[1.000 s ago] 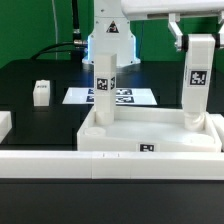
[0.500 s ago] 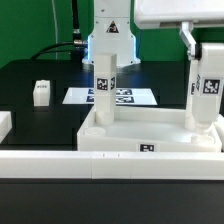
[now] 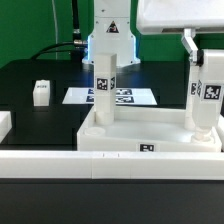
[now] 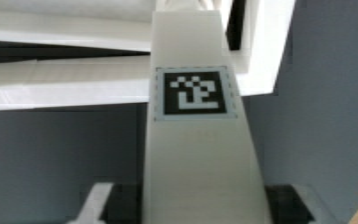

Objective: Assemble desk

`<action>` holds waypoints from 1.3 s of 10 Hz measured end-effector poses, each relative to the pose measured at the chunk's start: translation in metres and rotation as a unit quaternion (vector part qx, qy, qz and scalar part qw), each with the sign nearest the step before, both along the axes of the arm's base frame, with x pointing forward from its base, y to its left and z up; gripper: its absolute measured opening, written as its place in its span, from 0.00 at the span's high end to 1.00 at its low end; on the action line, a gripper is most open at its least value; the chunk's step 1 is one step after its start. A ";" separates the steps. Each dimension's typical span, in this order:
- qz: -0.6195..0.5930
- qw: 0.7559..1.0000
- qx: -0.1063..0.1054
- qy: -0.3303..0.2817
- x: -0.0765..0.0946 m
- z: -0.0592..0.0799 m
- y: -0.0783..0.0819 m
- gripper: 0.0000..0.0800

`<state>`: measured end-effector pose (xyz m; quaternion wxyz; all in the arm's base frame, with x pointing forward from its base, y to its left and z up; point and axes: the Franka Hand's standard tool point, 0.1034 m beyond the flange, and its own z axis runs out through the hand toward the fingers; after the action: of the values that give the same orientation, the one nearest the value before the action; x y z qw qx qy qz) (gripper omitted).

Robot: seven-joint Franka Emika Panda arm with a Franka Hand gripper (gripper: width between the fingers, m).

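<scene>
Gripper jaws pinch white square-section block leg; since the earlier frame the leg has moved down toward white plastic tray-like slab's corner socket.

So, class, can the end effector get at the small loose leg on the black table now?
Probably not yet: the end effector grips the corner leg; the loose leg lies uncovered.

open room over the slab between the middle leg and the outer leg; a low rail bars the near side.
</scene>
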<state>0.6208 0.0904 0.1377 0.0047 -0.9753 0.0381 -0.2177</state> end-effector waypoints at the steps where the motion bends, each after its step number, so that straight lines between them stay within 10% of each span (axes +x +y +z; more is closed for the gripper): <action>1: 0.000 1.000 0.000 0.000 0.000 0.000 0.000 0.64; 13: 0.011 0.999 -0.008 -0.031 -0.004 -0.018 0.008 0.64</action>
<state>0.6166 0.0984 0.1199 -0.0001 -0.9685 0.0256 -0.2478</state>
